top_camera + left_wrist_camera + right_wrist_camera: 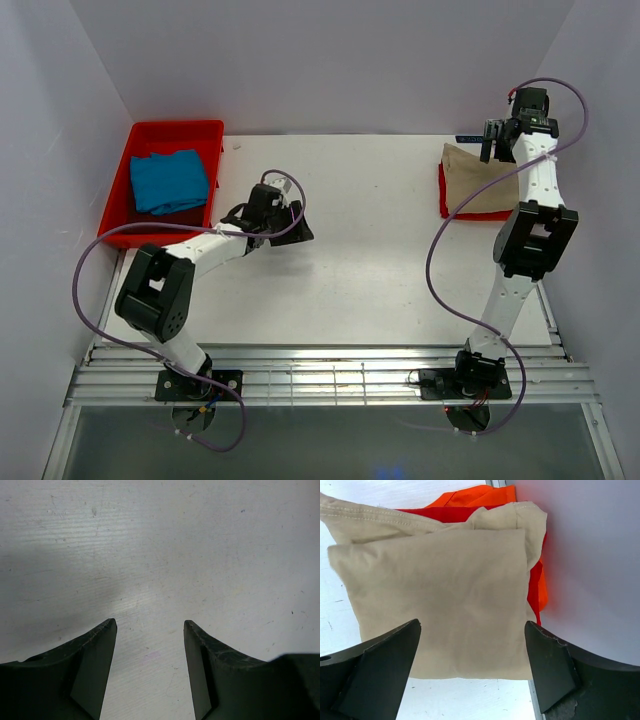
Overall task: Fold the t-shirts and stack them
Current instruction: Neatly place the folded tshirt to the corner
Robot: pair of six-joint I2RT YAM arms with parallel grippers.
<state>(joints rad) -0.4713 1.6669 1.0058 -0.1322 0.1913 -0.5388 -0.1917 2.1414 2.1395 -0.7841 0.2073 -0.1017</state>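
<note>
Tan t-shirt [445, 595] folded flat; roughly square

place: probably a robotics lab | evidence: plain white walls [320, 60], white table [380, 260], left arm [205, 245], right arm [535, 190] bolted on

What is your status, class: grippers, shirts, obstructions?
Left gripper open, empty. Right gripper open over tan shirt, folded on red shirt. Blue shirt in red tray. Nothing in the way.
</note>
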